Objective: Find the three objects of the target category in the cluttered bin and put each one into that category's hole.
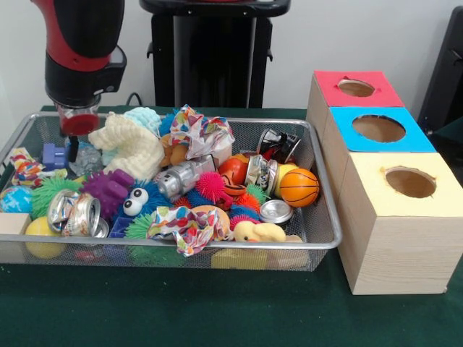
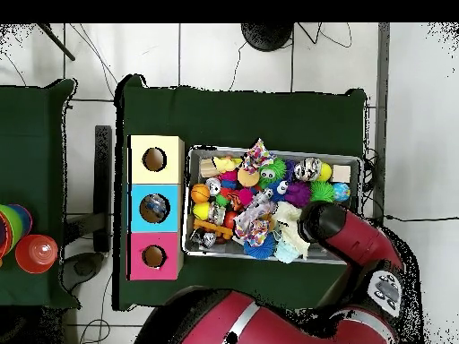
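One hand (image 1: 72, 137) reaches down into bin's (image 1: 318, 242) corner

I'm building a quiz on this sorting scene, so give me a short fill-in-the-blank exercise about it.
1. Of the three boxes beside the bin, the one nearest the front camera has a ____ top.
2. In the overhead view, an object shows inside the hole of the ____ box.
3. The small basketball lies inside the bin at the end nearest the ____.
4. The robot's hand reaches down at the end of the bin ____ from the boxes.

Missing words: yellow; blue; boxes; farthest
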Controlling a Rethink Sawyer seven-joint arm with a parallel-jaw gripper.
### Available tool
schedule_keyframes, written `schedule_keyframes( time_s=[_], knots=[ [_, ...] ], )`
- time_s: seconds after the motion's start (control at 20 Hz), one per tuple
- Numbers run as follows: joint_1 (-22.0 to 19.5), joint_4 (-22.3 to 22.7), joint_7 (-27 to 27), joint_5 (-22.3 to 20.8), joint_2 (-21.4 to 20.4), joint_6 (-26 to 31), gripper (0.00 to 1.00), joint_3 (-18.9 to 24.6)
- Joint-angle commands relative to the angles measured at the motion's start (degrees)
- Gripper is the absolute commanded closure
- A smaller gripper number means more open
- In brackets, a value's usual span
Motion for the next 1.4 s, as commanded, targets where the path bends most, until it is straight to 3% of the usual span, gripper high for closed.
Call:
schedule_keyframes(
  time_s=[0.05,0.4,0.9,1.4],
  knots=[
    [-2.22,1.63,8.87,3.17,1.72,-1.85,0.00,8.49],
    [-4.65,1.15,4.93,2.68,1.61,5.48,0.00,10.12],
    [-12.83,-0.49,-2.09,0.93,2.64,14.89,0.00,16.73],
    [-18.06,0.09,-3.79,-0.20,3.79,22.44,0.00,22.05]
  ],
)
